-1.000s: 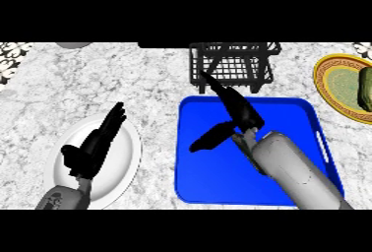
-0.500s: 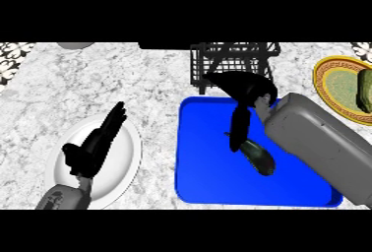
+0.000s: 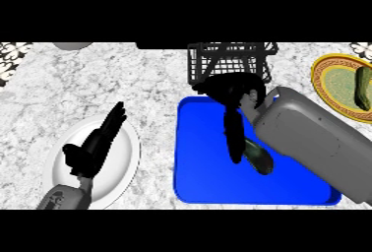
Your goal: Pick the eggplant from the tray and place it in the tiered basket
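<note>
The right robot hand (image 3: 231, 88) hangs over the far edge of the blue tray (image 3: 203, 182), just in front of the black tiered basket (image 3: 231, 61). Its fingers (image 3: 234, 133) point left along the tray's far edge, fairly extended rather than curled, and only the thumb points down the tray, right beside the eggplant's far end (whether it actually touches it, I cannot tell). Nothing is clasped in that hand. The eggplant lies flat on the tray floor, dark and glossy, partly tucked against the big grey forearm (image 3: 312, 138) that covers the tray's right side. Over on the left, the left robot hand (image 3: 91, 147) rests open above a white plate (image 3: 120, 167), fingers straight, holding nothing. At the far right of the marbled surface (image 3: 94, 83) sits a yellow-rimmed plate (image 3: 330, 81) with a green vegetable (image 3: 362, 88) on it.
</note>
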{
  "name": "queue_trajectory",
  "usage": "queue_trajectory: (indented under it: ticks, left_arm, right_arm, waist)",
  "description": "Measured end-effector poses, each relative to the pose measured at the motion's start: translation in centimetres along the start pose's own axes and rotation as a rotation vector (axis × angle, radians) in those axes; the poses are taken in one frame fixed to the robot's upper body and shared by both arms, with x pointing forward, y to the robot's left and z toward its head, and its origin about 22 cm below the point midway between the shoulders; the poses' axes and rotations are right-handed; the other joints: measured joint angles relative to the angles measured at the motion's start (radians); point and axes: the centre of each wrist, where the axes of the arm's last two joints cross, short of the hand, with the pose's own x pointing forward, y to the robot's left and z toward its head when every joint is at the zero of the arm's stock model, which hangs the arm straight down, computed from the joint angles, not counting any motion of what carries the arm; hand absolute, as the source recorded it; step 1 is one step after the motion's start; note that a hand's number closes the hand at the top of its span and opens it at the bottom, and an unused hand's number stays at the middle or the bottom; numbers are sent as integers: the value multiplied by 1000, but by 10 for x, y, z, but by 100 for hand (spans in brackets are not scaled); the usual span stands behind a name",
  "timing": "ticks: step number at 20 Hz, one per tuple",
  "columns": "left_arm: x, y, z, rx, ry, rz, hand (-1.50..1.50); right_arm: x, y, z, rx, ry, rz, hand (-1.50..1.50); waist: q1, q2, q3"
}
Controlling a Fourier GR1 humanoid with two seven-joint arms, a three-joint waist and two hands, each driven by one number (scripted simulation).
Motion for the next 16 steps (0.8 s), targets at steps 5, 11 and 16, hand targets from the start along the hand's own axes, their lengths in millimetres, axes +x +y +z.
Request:
queue_trajectory:
  ticks: [5, 11, 16]
  left_arm:
    - [-3, 1, -4, 0, -4, 0, 0]
    - [1, 1, -3, -3, -7, -4, 0]
    - [-4, -2, -3, 0, -6, 1, 0]
  right_arm:
    - [-1, 15, -2, -32, 55, 18, -150]
    - [-8, 35, -15, -32, 159, 78, -150]
    - [-19, 58, -29, 12, 206, 75, -150]
  waist:
    - [-3, 2, 1]
    - [1, 2, 1]
    - [0, 4, 1]
